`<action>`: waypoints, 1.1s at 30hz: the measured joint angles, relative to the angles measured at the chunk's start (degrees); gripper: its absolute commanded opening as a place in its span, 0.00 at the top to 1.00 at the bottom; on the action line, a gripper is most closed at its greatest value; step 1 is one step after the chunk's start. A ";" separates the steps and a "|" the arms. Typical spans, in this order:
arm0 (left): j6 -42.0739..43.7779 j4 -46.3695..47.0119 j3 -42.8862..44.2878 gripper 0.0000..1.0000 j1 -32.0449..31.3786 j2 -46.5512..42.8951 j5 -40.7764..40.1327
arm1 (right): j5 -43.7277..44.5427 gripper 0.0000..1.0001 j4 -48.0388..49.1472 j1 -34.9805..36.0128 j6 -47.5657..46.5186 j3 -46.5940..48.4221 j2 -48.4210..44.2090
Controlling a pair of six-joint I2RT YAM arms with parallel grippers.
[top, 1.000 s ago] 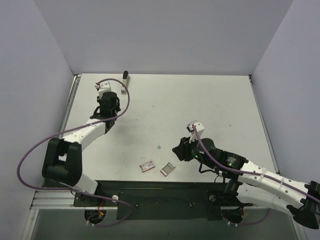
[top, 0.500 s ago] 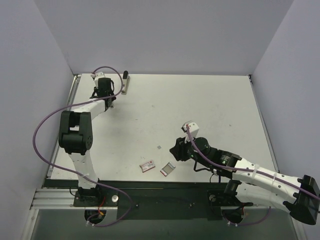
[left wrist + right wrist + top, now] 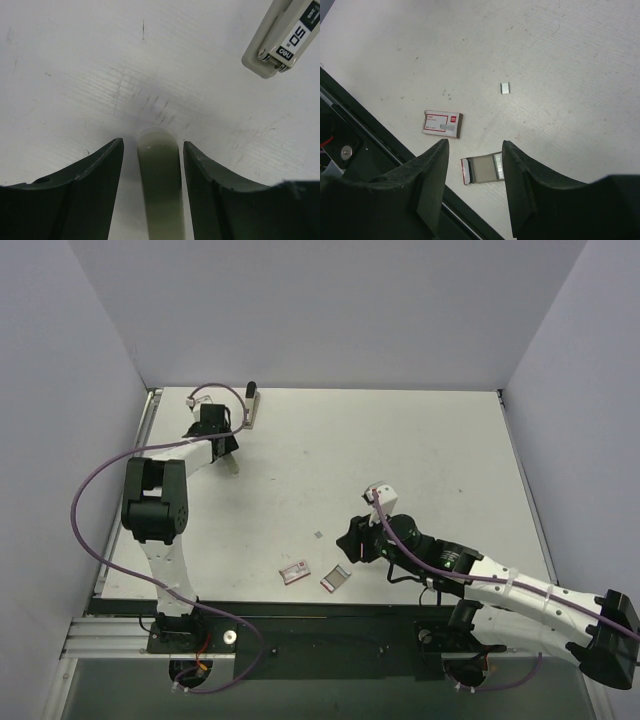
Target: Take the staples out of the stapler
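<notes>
the stapler [image 3: 280, 37] lies flat on the table [image 3: 400, 440] in the far left corner, its black end toward the back wall. in the left wrist view only its beige end shows, at the upper right and well off the line of the fingers. i see no staples in it from here, as it looks closed.

the left gripper [image 3: 152, 144] hovers low over the table near the stapler with its fingers apart. between them sits a pale rounded bar [image 3: 159, 190], with a thin gap on each side. i cannot tell what this bar is.

the right gripper [image 3: 474, 146] is far away at the near edge, also spread and holding nothing. below it are a red-and-white box [image 3: 443, 124], a grey box [image 3: 482, 170], and what looks like a tiny strip of staples [image 3: 505, 88] lying alone on the table.

the risk, i think, is the aim. if the left fingers close here, they catch the bar, not the stapler. if they slide sideways, they can push the slim stapler to the wall or turn it. the stapler is small against the fingers, so a grip off centre may let it slip, and loose staples could scatter.
</notes>
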 measured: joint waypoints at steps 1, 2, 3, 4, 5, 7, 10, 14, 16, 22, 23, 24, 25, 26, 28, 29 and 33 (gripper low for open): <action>-0.07 -0.02 -0.39 0.38 0.00 -0.02 0.20 | -0.07 0.57 0.00 0.00 0.11 0.00 -0.20; -0.09 -0.07 -0.96 0.37 -0.04 -0.02 0.44 | -0.28 0.57 0.00 0.02 0.31 0.00 -0.44; -0.02 -0.22 -1.81 0.37 -0.07 -0.13 0.76 | -0.39 0.57 0.00 0.07 0.61 0.00 -0.68; -0.02 -0.39 -2.40 0.37 -0.07 -0.28 0.98 | -0.50 0.57 0.00 0.15 0.92 0.00 -0.94; -0.02 -0.61 -3.06 0.36 -0.07 -0.48 1.20 | -0.52 0.57 0.00 0.28 1.07 -0.04 -1.27; -0.02 -1.36 -3.80 0.36 -0.07 -1.01 1.60 | -0.70 0.57 -0.04 0.74 1.44 -0.15 -1.92; 0.00 -2.27 -3.96 0.36 -0.07 -2.43 2.01 | -0.70 0.57 -0.37 1.14 1.84 -0.26 -3.26; 0.00 -3.21 -3.72 0.36 -0.07 -5.09 2.10 | -0.68 0.57 -0.81 1.36 2.38 -0.26 -4.85; 0.02 -3.93 -2.89 0.36 -0.07 -5.70 2.08 | -0.68 0.57 -0.94 1.51 2.54 -0.28 -5.16; 0.11 -6.47 0.39 0.37 -0.07 -5.62 1.99 | -0.66 0.57 -1.22 1.57 2.58 -0.42 -5.22; 0.13 -6.99 1.05 0.37 -0.07 -5.51 1.86 | -0.66 0.57 -1.31 1.57 2.58 -0.48 -5.22; 0.20 -7.41 1.68 0.37 -0.07 -5.38 1.79 | -0.66 0.57 -1.36 1.57 2.58 -0.52 -5.22; 0.22 -7.72 2.23 0.37 -0.07 -5.11 1.64 | -0.66 0.57 -1.40 1.60 2.56 -0.55 -5.20; 0.26 -7.91 2.71 0.37 -0.07 -4.85 1.53 | -0.66 0.57 -1.40 1.62 2.56 -0.57 -5.20; 0.26 -8.13 3.13 0.38 -0.07 -4.22 1.38 | -0.66 0.57 -1.40 1.62 2.54 -0.57 -5.14; 0.26 -8.46 3.26 0.39 -0.07 -3.82 1.31 | -0.66 0.57 -1.38 1.62 2.54 -0.57 -5.01; 0.26 -9.77 3.37 0.39 -0.24 -2.12 0.87 | -0.66 0.57 -1.38 1.75 2.54 -0.57 -3.96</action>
